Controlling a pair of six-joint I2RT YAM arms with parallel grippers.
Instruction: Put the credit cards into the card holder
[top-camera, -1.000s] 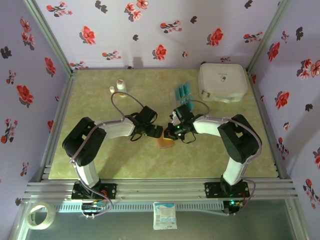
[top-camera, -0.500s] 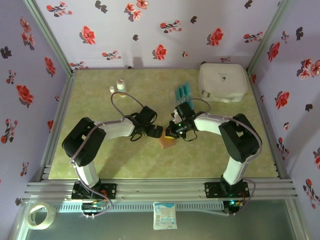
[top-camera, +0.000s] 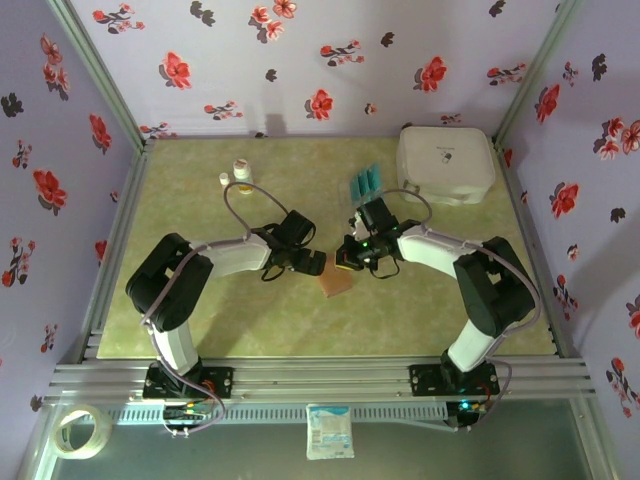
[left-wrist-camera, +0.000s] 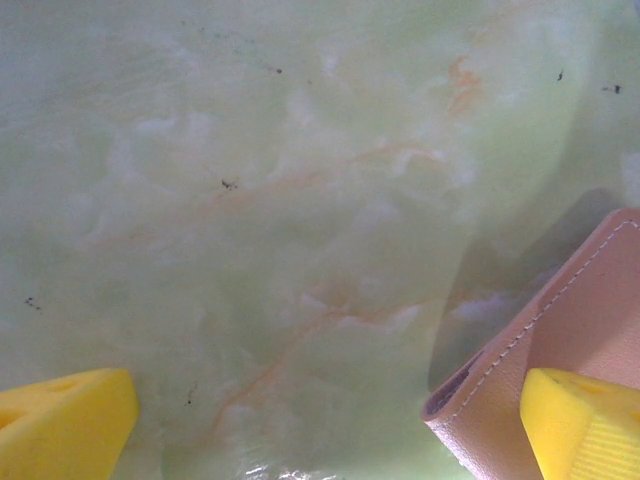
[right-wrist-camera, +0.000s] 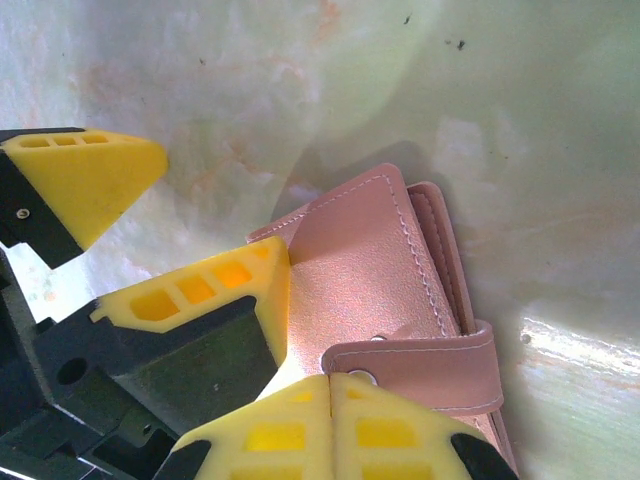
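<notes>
Looking down, I see my left gripper (top-camera: 308, 264) spread wide, one finger against the wallet (top-camera: 334, 281) mid-table; right gripper (top-camera: 345, 262) sits closed over its strap; cards (top-camera: 364, 183) lie near the case (top-camera: 445, 165).

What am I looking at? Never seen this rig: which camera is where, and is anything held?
Two robot arms sit at a table's near edge. The wide picture looks down from above. The other two come from a camera on each wrist, so the yellow wedges are fingers. On the table lie the pink card holder, folded shut, teal credit cards farther back, a white case and two small bottles. The left gripper is wide open, one finger at the holder's edge. The right gripper is shut, tips at the strap; I see nothing held.
</notes>
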